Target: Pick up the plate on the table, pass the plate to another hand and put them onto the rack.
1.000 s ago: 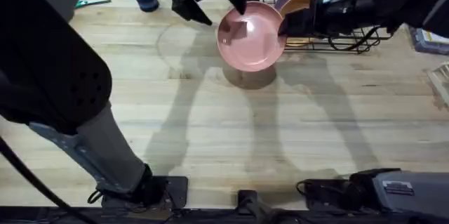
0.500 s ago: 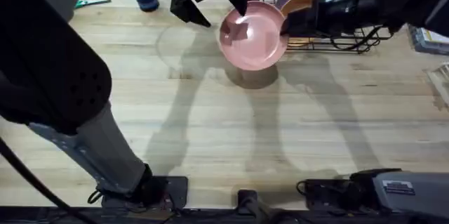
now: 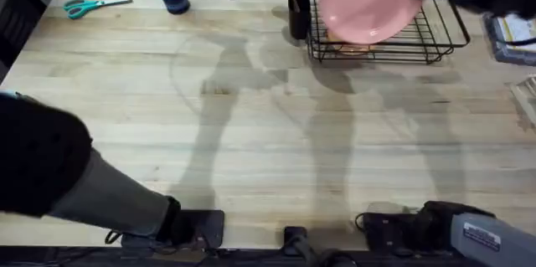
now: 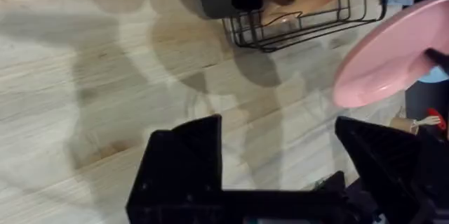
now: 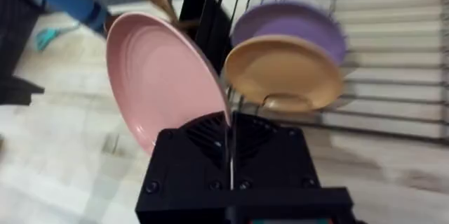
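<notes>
Right tool (image 5: 228,136) clamped on rim of pink plate (image 3: 368,1), plate held on edge above black wire rack (image 3: 435,39), off tabletop (image 3: 251,133); orange plate (image 5: 284,73) and purple plate (image 5: 291,24) upright in rack slots just beyond; left tool (image 4: 280,161) spread wide, empty, over tabletop beside rack

Teal scissors (image 3: 86,4), orange plate (image 5: 284,71), purple plate (image 5: 295,22)

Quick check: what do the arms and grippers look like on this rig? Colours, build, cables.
Both grippers are matte black with blocky angular fingers: the left gripper and the right gripper, whose housing has a grille and corner screws. In the overhead view, the left arm has a grey link and a black shell; black cables trail at its base.
</notes>
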